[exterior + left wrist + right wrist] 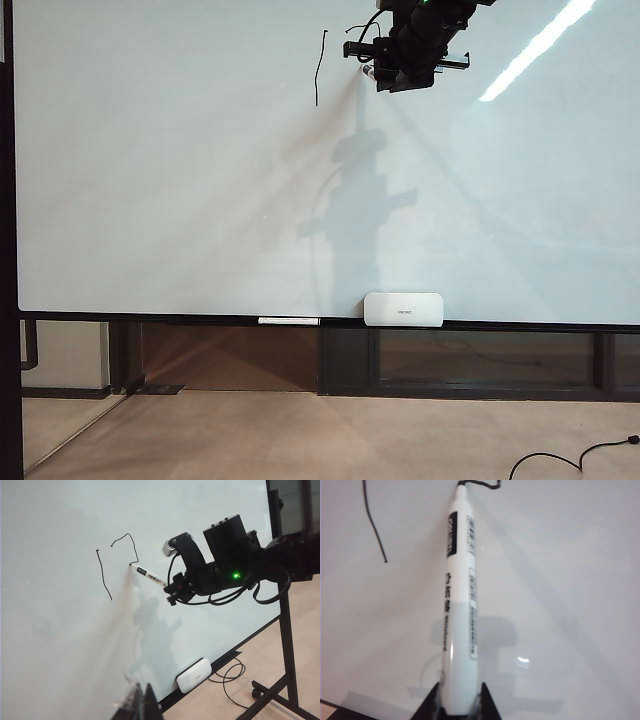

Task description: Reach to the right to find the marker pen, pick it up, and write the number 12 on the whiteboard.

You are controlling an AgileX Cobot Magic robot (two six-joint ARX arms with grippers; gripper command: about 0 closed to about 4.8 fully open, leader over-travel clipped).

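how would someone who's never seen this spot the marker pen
Start at the large glossy white whiteboard and find the black strokes near its top. The slim white-barrelled marker pen touches the second stroke's end, shut in the right claw. Unlike the thin white stick on the ledge, it carries black lettering.

floor [300,440]: beige | cable [570,458]: black | stand [287,645]: dark metal
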